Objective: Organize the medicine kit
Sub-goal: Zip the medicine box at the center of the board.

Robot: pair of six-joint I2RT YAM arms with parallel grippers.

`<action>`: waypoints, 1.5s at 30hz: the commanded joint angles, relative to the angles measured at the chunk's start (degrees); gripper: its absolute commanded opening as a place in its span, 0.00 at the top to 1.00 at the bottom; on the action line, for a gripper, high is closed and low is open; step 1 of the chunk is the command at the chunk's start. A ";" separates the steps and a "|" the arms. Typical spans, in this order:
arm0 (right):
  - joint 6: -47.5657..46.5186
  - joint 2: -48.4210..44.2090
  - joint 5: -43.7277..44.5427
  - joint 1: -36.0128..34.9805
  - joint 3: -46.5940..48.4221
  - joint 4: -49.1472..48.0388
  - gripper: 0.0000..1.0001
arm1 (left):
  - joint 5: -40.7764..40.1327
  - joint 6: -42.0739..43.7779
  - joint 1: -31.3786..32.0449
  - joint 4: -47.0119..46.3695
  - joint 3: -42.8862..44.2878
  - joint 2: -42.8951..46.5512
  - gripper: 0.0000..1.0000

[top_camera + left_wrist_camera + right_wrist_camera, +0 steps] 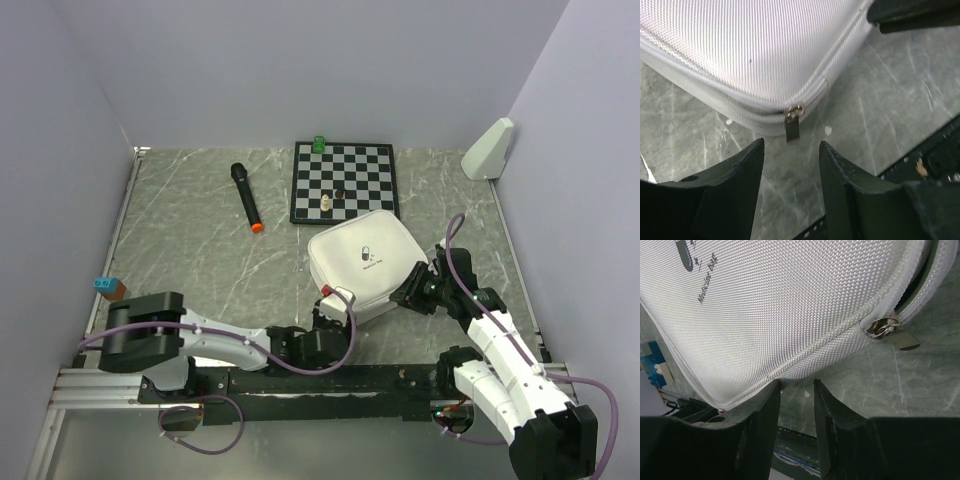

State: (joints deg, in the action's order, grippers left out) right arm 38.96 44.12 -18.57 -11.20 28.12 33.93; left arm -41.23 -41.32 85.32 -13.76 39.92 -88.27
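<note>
Marbled grey tabletop (200, 270); woven white rounded medicine kit (365, 262).

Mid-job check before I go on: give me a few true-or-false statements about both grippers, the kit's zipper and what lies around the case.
1. The left gripper is clamped on a zipper pull. False: its jaws stand open and the pull hangs free just ahead of them.
2. The right gripper is open and empty. True.
3. The medicine kit lies with its logo side up. True.
4. The black microphone lies on the chessboard. False: it lies on the table, left of the board.
</note>
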 commanded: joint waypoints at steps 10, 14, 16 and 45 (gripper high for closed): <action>-1.34 -1.14 0.81 0.57 1.85 0.87 0.59 | -14.04 -6.49 0.37 7.25 8.94 -5.68 0.79; -1.34 -0.88 0.73 0.57 2.03 0.87 0.60 | -14.23 -7.54 0.37 7.78 8.25 -5.16 0.89; -1.34 -0.96 0.55 0.48 1.85 0.87 0.59 | -14.23 -7.63 0.37 7.43 7.72 -4.72 0.93; 8.85 -9.05 -9.65 -0.93 -5.00 -1.68 0.29 | 0.80 11.44 1.69 -11.90 12.28 -13.15 0.99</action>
State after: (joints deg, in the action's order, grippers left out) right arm 45.76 36.49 -26.94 -11.49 23.53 32.21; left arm -43.90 -33.06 86.61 -19.99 48.38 -99.39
